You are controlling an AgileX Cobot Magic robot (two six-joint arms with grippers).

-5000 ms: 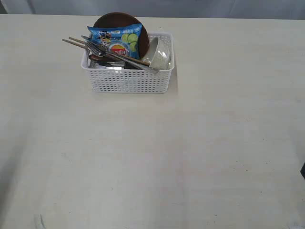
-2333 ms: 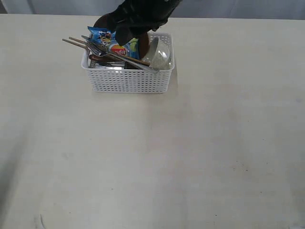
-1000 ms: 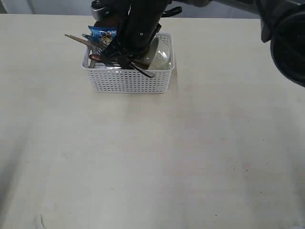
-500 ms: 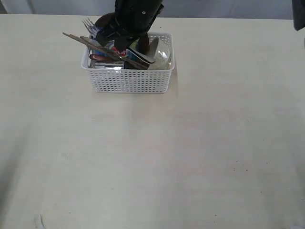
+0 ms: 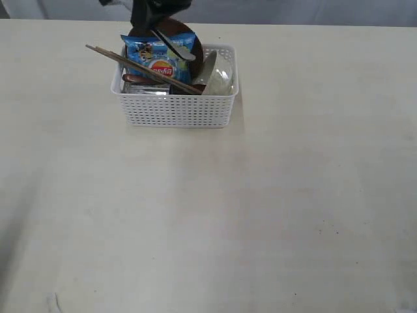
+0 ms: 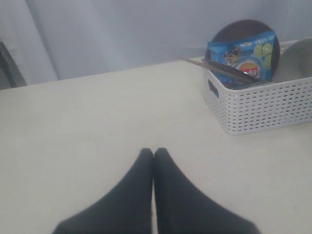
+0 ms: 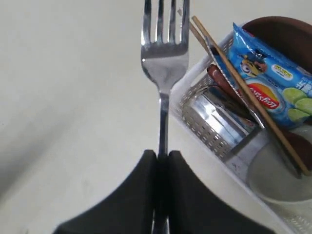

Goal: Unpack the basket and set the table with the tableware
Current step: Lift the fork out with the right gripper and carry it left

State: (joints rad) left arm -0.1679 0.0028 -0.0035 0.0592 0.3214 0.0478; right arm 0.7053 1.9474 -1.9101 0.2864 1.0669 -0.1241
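The right pincer [image 7: 162, 155] is clenched on the handle of a steel fork [image 7: 165, 63], its two fingers pressed against the shaft from either side. The fork is lifted clear of the white perforated plastic basket [image 5: 174, 107], and in the right wrist view its tines show against the bare pale cream counter [image 5: 260, 208] just beside the basket's rim. The basket stands toward the far side of the counter. A pair of wooden chopsticks [image 5: 140, 67] lies slanted across it, one end poking out over the left rim. Behind them a blue chip bag [image 5: 158, 57] leans upright against a round brown plate [image 5: 186, 29] standing on edge. A pale grey-green bowl [image 5: 220, 77] is tilted on its side at the right end of the basket. A dark red-brown spoon [image 5: 138, 79] rests over a steel cup [image 7: 222, 122] lying on its side at the left end. The left pincer [image 6: 153, 155] is closed on nothing, fingertips touching, above bare counter well apart from the basket
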